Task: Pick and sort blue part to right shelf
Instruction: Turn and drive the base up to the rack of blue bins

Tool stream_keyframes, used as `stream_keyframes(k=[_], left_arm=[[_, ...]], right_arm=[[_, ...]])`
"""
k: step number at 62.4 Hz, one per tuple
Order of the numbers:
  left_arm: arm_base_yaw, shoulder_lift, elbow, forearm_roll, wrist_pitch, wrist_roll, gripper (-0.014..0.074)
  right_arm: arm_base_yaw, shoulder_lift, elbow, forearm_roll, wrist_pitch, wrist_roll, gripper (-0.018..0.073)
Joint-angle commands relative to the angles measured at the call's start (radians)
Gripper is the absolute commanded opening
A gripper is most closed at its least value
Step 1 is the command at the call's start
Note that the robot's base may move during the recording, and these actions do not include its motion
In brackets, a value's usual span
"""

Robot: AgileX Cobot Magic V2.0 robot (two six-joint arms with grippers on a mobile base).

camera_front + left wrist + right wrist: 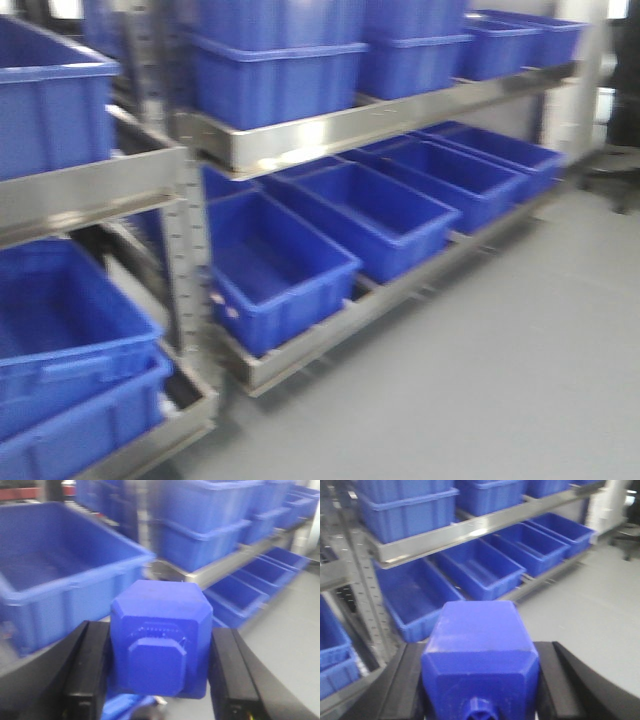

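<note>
A blue part (160,610) sits between the black fingers (92,665) of my left gripper (159,637), which is shut on it, the square cap facing the camera. A second blue part (477,630) is held the same way by my right gripper (480,672), its fingers (552,680) pressed on both sides. The right shelf (330,130) is a steel tiered rack ahead, also seen in the right wrist view as the shelf rail (470,530). Both parts hang in the air short of the rack. Neither gripper shows in the front view.
Big blue bins (280,265) fill both tiers of the rack, the lower ones open-topped. Another rack with bins (60,330) stands at the left behind a perforated steel post (185,260). Grey floor (500,360) spreads to the right, with an office chair (615,170) at the far right.
</note>
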State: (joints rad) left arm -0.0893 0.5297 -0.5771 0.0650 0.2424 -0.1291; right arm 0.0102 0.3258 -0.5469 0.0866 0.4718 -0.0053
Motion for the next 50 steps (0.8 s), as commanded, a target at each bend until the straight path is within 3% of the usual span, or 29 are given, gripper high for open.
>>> stream_keyframes(k=[1, 50], left_arm=[[0.002, 0.006, -0.032, 0.002, -0.095, -0.004, 0.0262], [0.002, 0.006, -0.032, 0.002, -0.095, -0.004, 0.0262]], right_arm=[[-0.005, 0.007, -0.029, 0.004, -0.096, -0.007, 0.0372], [-0.005, 0.007, -0.029, 0.004, -0.096, -0.007, 0.0372]])
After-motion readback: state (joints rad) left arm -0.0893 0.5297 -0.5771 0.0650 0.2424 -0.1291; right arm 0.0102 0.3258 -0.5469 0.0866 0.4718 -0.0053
